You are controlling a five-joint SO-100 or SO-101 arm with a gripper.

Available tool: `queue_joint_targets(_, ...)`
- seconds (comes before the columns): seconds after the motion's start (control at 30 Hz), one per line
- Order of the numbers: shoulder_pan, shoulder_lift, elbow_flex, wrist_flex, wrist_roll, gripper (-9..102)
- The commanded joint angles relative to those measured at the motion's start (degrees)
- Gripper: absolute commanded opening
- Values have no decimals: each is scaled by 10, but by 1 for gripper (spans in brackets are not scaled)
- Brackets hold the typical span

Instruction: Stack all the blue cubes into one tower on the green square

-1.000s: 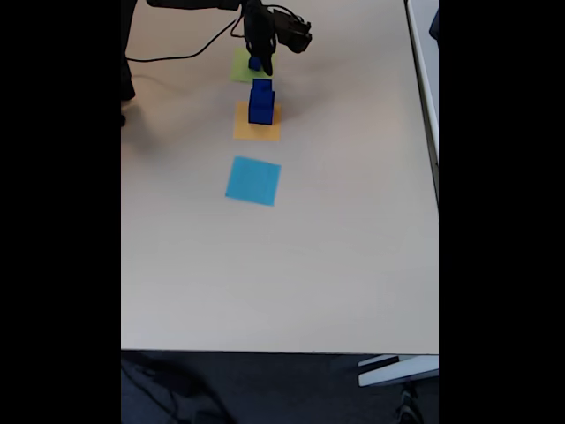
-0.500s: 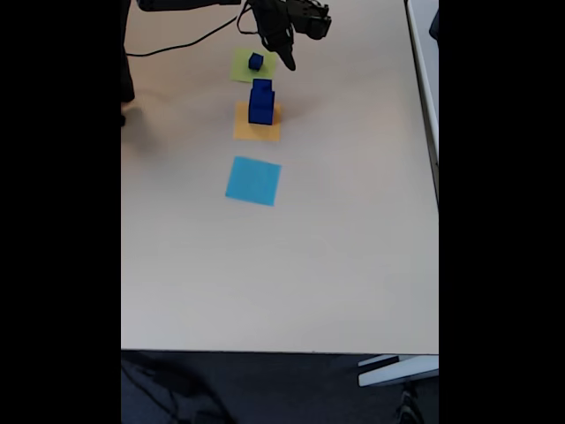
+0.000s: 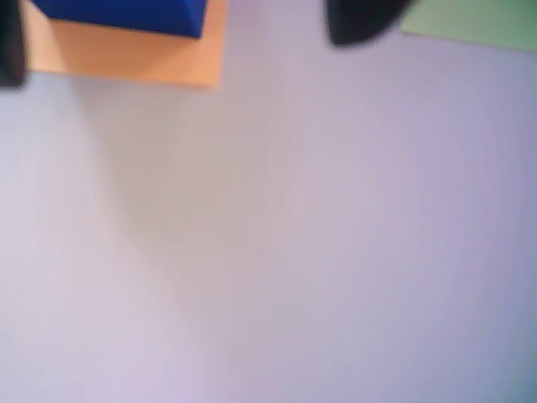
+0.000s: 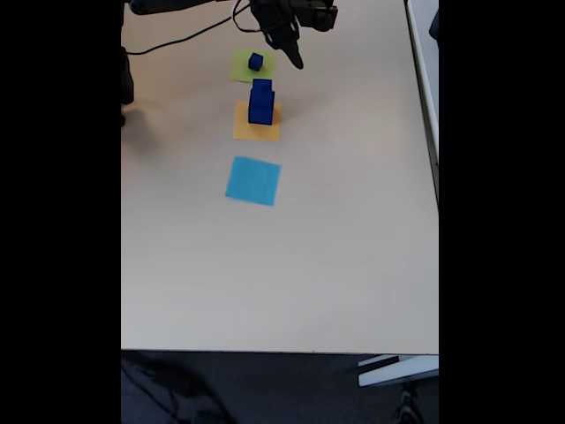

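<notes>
Beige table (image 4: 309, 265) carries three paper squares. One small cube (image 4: 256, 61) sits on the green square (image 4: 243, 71); a two-cube stack (image 4: 261, 102) stands on the orange square (image 4: 256, 128). The gripper (image 4: 291, 55) hangs empty, jaws parted, just right of the small cube, with the stack nearer the camera.

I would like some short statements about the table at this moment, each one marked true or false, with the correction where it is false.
1. A small blue cube sits on the green square. True.
2. The two-cube blue stack stands on the light-blue square. False: it stands on the orange square.
3. The claw holds a blue cube. False: nothing is between its fingers; it is raised beside the green square.
4. The light-blue square has nothing on it. True.
5. All blue cubes already form one tower. False: one cube sits apart from the stack.
</notes>
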Motion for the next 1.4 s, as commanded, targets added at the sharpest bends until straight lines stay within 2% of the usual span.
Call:
queue_joint_targets(0.0,18,63,-33,14,-18,17)
queue_joint_targets(0.77,36,104,51,55,-51,15)
queue_joint_targets(1.37,54,121,122,53,-75,14)
